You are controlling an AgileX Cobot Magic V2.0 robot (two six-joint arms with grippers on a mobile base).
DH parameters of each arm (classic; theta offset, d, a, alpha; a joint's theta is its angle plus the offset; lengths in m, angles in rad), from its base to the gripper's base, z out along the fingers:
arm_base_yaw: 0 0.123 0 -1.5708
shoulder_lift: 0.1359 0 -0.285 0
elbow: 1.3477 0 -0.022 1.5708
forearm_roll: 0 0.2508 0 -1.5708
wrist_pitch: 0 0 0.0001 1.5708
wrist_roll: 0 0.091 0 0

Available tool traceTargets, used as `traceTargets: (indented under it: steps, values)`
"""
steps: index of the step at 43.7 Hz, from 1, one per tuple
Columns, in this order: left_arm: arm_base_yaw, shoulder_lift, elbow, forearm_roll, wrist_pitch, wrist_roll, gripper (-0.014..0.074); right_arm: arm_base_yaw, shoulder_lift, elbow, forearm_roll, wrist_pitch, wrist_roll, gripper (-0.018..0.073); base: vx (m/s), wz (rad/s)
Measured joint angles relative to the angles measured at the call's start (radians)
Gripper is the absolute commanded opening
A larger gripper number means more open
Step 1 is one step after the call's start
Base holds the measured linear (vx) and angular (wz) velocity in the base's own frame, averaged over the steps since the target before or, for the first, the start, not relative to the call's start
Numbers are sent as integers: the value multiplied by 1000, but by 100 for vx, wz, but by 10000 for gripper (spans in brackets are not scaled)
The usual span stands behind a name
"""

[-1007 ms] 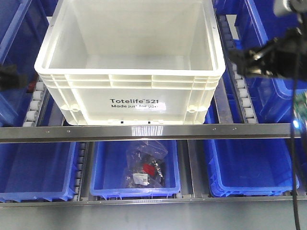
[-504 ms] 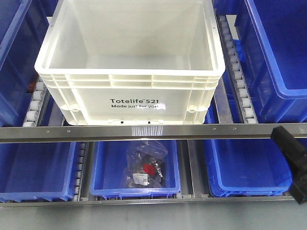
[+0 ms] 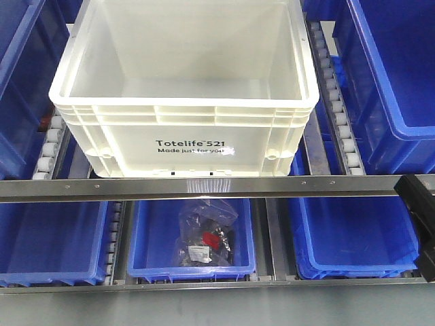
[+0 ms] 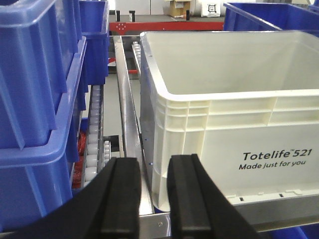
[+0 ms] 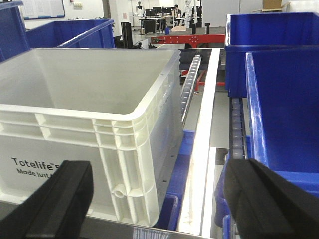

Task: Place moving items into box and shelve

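My left claw [image 4: 147, 199] is nearly closed with only a thin gap and nothing in it, sitting low at the crate's [image 4: 234, 124] near-left corner, while my right claw [image 5: 154, 199] is spread wide and empty off its right corner, which I judge keeps both clear of the shelf rail [image 3: 204, 187]. The white crate sits up on the roller shelf between blue bins [image 3: 387, 88], looking empty inside. I can't see either soft toy anywhere.

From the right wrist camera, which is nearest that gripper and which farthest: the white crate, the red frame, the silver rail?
From the right gripper:
1. Silver rail, just ahead, between the fingers.
2. White crate, ahead to the left; close to the rail's rank.
3. Red frame, far behind the shelf.
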State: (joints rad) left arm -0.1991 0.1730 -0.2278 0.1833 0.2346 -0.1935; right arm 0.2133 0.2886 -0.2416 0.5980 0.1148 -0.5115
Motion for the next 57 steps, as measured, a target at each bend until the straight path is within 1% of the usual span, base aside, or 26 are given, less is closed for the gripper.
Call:
traceTargets:
  steps: [3, 6, 10, 12, 14, 15, 47, 48, 53, 57]
  values:
    - [0, 0, 0, 0, -2, 0, 237, 0, 0, 0, 8, -1, 0, 512, 0, 0]
    - [0, 0, 0, 0, -2, 0, 171, 0, 0, 0, 10, -1, 0, 417, 0, 0]
    - [0, 0, 0, 0, -2, 0, 67, 0, 0, 0, 10, -2, -7, 247, 0, 0]
    - [0, 0, 0, 0, -2, 0, 6, 0, 0, 0, 10, -2, -10, 143, 0, 0]
    - [0, 0, 0, 0, -2, 0, -10, 0, 0, 0, 10, -3, -14, 20, 0, 0]
    - [0, 0, 0, 0, -2, 0, -9, 0, 0, 0, 10, -3, -16, -13, 0, 0]
    - [0, 0, 0, 0, 13, 0, -8, 0, 0, 0, 17, -3, -21, -8, 0, 0]
    - [0, 0, 0, 2, 12, 27, -8, 0, 0, 0, 17, -3, -21, -8, 0, 0]
    - [0, 0, 0, -10, 3, 90, -8, 0, 0, 0, 17, -3, -21, -8, 0, 0]
    - [0, 0, 0, -16, -2, 119, -8, 0, 0, 0, 17, -3, -21, -8, 0, 0]
